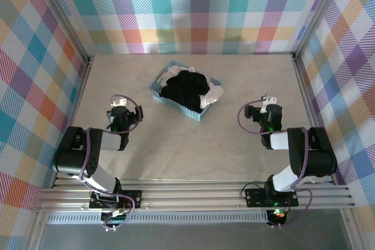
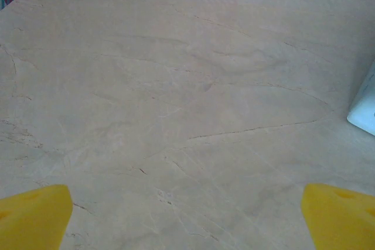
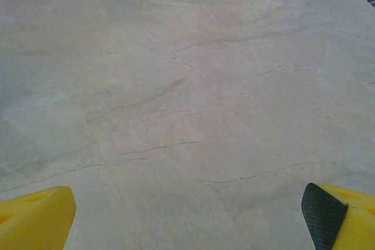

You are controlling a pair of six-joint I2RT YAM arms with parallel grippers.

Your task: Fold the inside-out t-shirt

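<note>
Top view, near edge: both arms are bolted to a metal rail (image 1: 193, 194), each folded back over the pale, marble-patterned table (image 1: 193, 150).

Left claw (image 1: 120, 110): it is above bare tabletop to the left of centre and points away from the rail. In the left wrist view the left claw (image 2: 187, 218) stands wide. Its two yellow fingers (image 2: 32, 218) sit at opposite lower corners of the frame with nothing but table between them.

Right claw (image 1: 267, 108): it is above bare tabletop to the right of centre. In the right wrist view the right claw (image 3: 187, 218) is likewise spread wide and holds nothing. A dark pad (image 3: 322, 215) shows on the inner face of its right-hand finger.

Farther back, between the two claws and beyond them: a light-blue basket (image 1: 174, 105) sits skewed on the table, apart from both claws. One pale corner of the basket (image 2: 364, 106) enters the right edge of the left wrist view.

The t-shirt (image 1: 186, 86) lies bunched as a black heap inside the basket. A white cloth (image 1: 212, 95) is tucked against its right side. No print or lettering can be made out.

Rear: plaid walls (image 1: 199, 4) enclose the table on three sides.
</note>
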